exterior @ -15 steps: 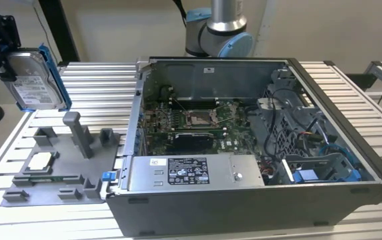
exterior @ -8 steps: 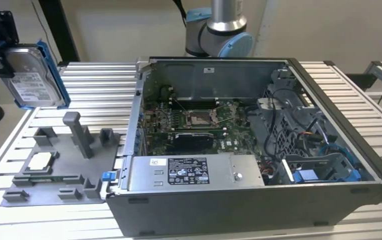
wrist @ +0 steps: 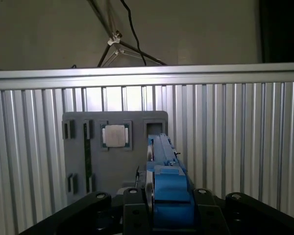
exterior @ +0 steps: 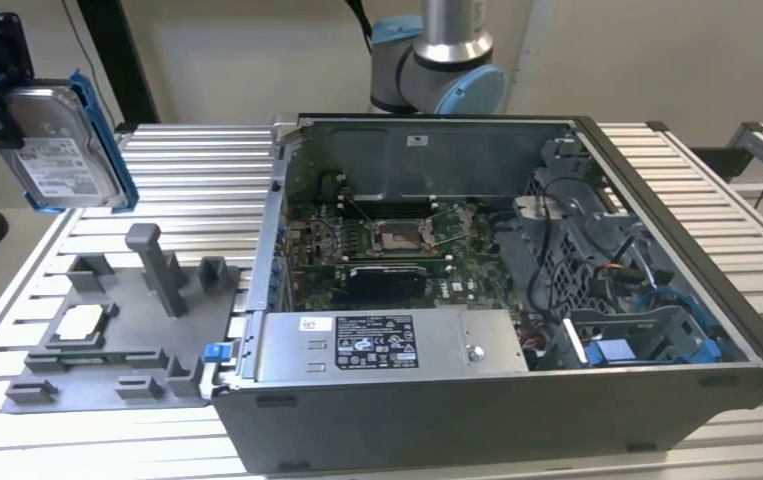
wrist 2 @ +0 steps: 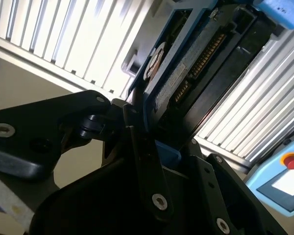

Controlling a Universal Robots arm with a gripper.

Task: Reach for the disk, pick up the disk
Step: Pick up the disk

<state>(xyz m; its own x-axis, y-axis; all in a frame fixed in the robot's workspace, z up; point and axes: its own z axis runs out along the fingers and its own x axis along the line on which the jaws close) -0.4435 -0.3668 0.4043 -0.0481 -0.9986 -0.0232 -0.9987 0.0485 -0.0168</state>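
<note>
The gripper [wrist: 167, 198] is closed on the disk [wrist: 162, 161], with one finger on either side of its near end. The disk is carried edge-on in the air, clear of every surface.

Handling (a judgement): the metal body is likely rigid, dense and shock-sensitive, and its smooth faces may slip. Hold is best taken across the blue side rails, away from the connector [wrist 2: 206, 54].

Below the disk lies a grey fixture tray [wrist: 78, 161] with a square chip [wrist: 114, 135] seated in a pocket. The tray rests on a slatted aluminium table [exterior: 181, 170]. Farther off stand the open computer case [exterior: 488, 420], the arm's base [exterior: 437, 70] and a plain wall.
</note>
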